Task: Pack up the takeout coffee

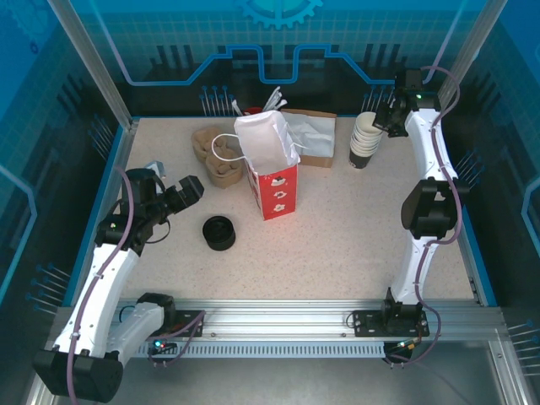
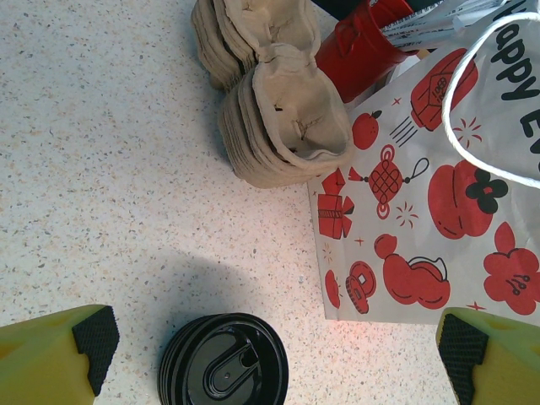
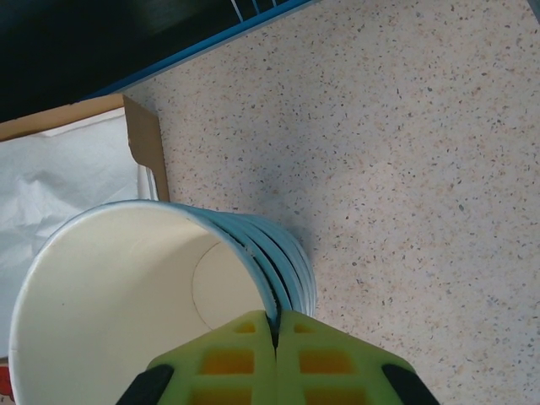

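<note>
The dark olive-green takeout coffee is out of view. The red-and-white paper bag stands open at the table's middle back. My left gripper is open, hovering left of the bag, with a low stack of black lids on the table between its fingers and nothing held. At the back right, my right gripper is shut on the rim of the top cup in the stack of white-lined cups.
A pile of brown pulp cup carriers lies just left of the bag. A flat cardboard box with white paper sits behind the bag, next to the cup stack. Blue walls ring the table.
</note>
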